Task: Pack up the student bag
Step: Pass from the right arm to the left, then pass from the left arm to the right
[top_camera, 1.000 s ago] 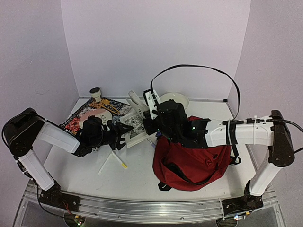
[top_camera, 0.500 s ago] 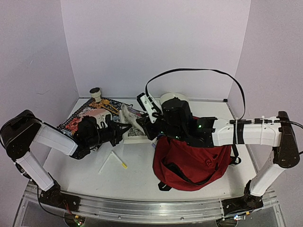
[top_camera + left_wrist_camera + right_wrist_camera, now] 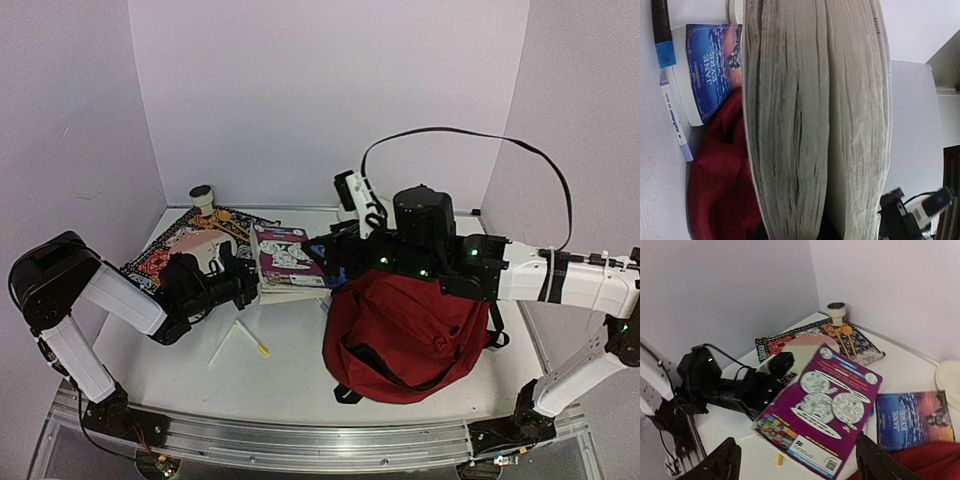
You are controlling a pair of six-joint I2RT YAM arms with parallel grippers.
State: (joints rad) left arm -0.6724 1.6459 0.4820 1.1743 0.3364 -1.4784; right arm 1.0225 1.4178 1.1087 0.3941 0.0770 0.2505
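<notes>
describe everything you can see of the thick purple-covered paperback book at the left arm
The thick purple-covered paperback book has a magenta cover printed with white round line drawings, a patch of coloured squares in one corner and a white label with a code. Its greyish page block is thick, with a split down the middle. It sits cover up, roughly flat, with the left gripper clamped on its left edge. One corner overlaps the blue Jane Eyre paperback; contact there is unclear.

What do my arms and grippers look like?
The left arm and right arm have white links and bulky black joints. The right shows green lights, a black band and a looping black cable. The left gripper and right gripper are black.
</notes>
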